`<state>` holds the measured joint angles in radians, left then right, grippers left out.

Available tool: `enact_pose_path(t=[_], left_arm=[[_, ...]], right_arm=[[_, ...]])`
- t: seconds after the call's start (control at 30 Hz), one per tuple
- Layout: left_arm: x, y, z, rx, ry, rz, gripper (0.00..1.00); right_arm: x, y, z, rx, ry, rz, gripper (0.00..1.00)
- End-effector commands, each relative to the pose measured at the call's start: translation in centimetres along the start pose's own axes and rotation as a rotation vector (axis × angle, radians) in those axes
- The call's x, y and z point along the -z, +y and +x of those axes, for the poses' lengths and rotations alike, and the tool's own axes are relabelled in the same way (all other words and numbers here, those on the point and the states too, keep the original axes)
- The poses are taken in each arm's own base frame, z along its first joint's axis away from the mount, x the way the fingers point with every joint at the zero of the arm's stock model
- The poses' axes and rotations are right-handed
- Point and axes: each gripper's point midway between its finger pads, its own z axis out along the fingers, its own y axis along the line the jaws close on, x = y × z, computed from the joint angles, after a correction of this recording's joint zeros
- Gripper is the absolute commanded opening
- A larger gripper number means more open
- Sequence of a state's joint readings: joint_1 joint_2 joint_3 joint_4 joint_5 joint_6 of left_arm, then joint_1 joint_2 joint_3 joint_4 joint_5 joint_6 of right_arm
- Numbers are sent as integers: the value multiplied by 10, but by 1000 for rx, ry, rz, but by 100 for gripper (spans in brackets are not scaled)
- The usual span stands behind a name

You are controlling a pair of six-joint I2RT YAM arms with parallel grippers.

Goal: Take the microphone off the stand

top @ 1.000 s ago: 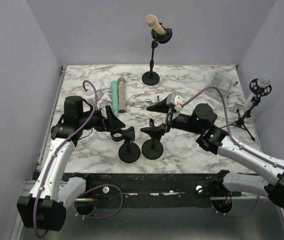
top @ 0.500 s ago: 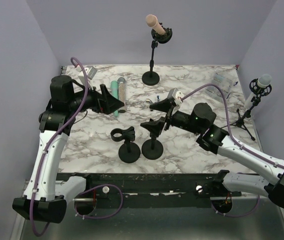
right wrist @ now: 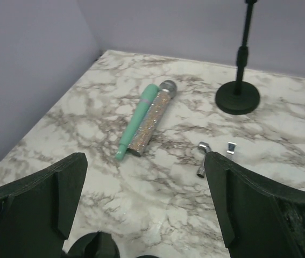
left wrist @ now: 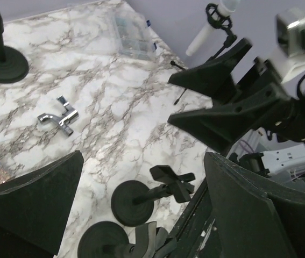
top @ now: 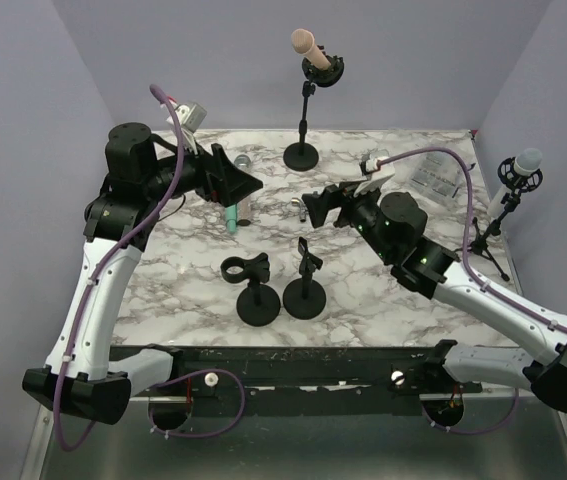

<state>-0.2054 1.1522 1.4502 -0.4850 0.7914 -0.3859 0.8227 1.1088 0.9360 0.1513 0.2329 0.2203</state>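
Left claw: Your left claw is spread wide and empty, raised above the teal microphone and the glitter microphone, which lie side by side on the worktop.
Right claw: Your right claw is also parted with nothing in it, raised mid-worktop and facing the left one.
Microphones on stands: The pink microphone sits clipped atop the tall stand at the rear. The white microphone sits in the tripod stand by the right edge.
In your way: Small metal fittings lie between the right claw and the tall stand's base.
Nearby: Two short empty stands are at the front, and a clear box is at the right rear.
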Motion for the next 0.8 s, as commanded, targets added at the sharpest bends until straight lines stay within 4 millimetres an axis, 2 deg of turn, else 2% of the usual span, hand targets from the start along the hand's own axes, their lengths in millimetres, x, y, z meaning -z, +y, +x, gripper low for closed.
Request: enact_pose_path(t=[0.0, 0.13, 0.3, 0.47, 0.67, 0.77], left_arm=[[-6, 29, 21, -35, 37, -84, 99], [0, 41, 31, -38, 32, -144, 99], [13, 37, 29, -62, -37, -180, 98], [13, 39, 30, -46, -39, -190, 98], [12, 38, 31, -39, -37, -183, 98], [13, 37, 30, -44, -37, -185, 98]], right_arm=[[-15, -44, -29, 47, -65, 281, 100], [-45, -61, -49, 137, -124, 373, 100], [-96, -84, -68, 249, -184, 396, 100], [-140, -105, -88, 337, -247, 405, 100], [-190, -131, -90, 405, -284, 409, 100], [-208, -138, -93, 451, -322, 406, 100]])
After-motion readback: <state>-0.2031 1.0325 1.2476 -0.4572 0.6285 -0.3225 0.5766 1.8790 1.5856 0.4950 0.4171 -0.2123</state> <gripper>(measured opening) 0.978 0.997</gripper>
